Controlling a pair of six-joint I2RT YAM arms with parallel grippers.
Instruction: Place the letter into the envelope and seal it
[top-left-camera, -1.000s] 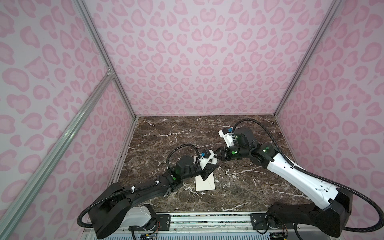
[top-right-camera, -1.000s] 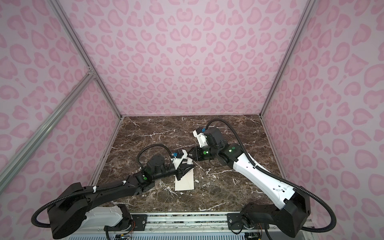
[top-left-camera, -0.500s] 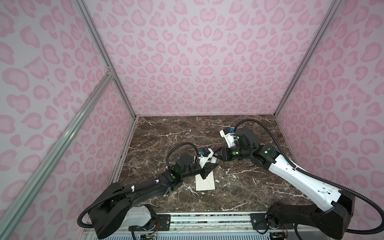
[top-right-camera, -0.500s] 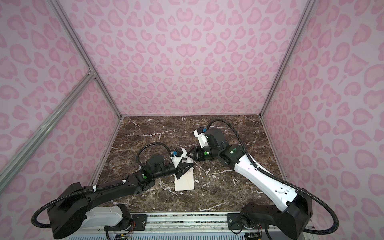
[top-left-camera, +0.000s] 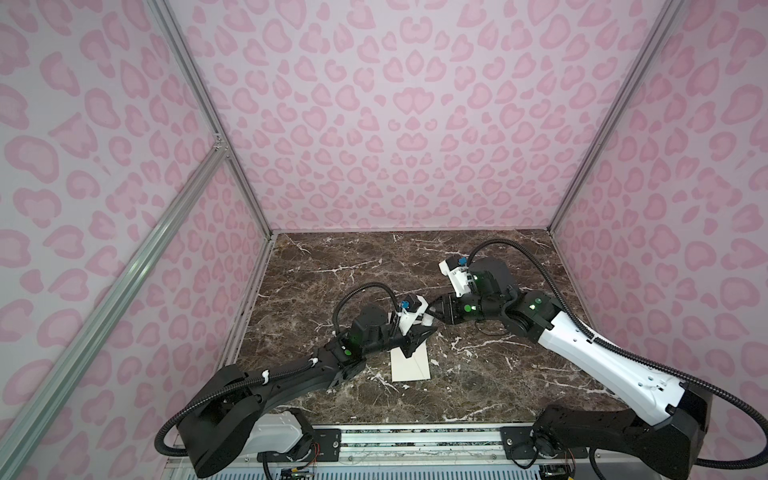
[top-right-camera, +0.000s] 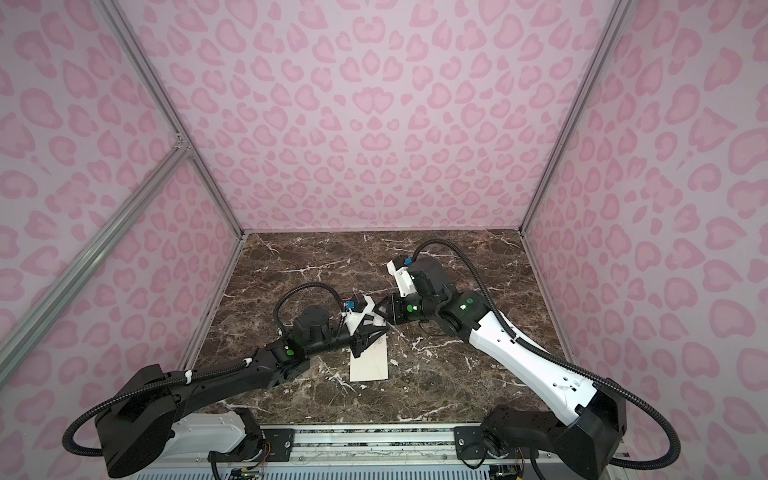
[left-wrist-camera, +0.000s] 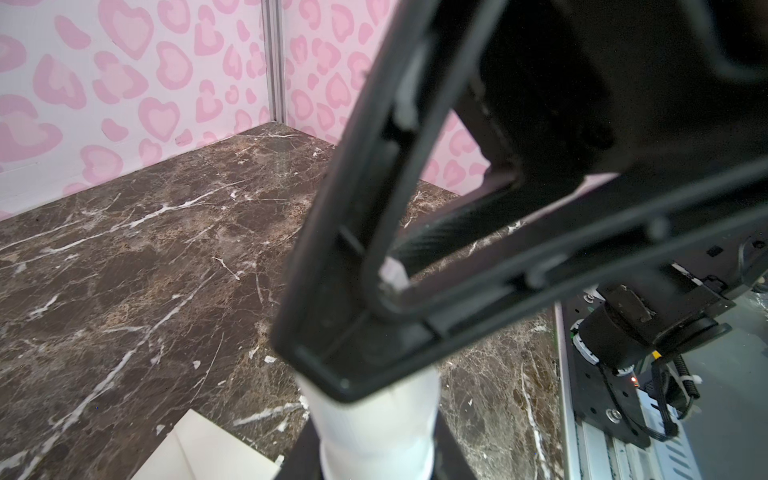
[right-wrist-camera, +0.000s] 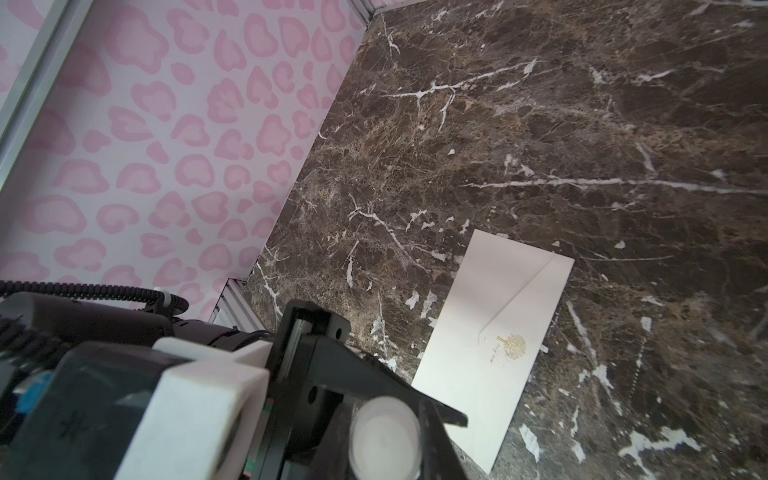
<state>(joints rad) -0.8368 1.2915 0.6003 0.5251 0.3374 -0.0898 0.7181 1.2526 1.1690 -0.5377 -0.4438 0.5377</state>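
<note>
The envelope (right-wrist-camera: 498, 332) lies flat on the bench (right-wrist-camera: 540, 124), flap down and emblem up. The letter is nowhere in sight, so I judge it is inside and the sealing is in hand. My left claw (top-left-camera: 423, 330) grips the white stick (left-wrist-camera: 374, 424). My right claw (top-left-camera: 435, 313) meets its far end; whether it is clamped there I cannot tell. The next move probably calls for a straight, steady pull apart. My right claw's frame hides the stick's tip.

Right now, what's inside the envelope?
Cannot tell. The envelope lies flat on the table with its flap folded down, so its inside is covered. No letter shows outside it. The left gripper, holding a white stick, hangs over part of it.
</note>
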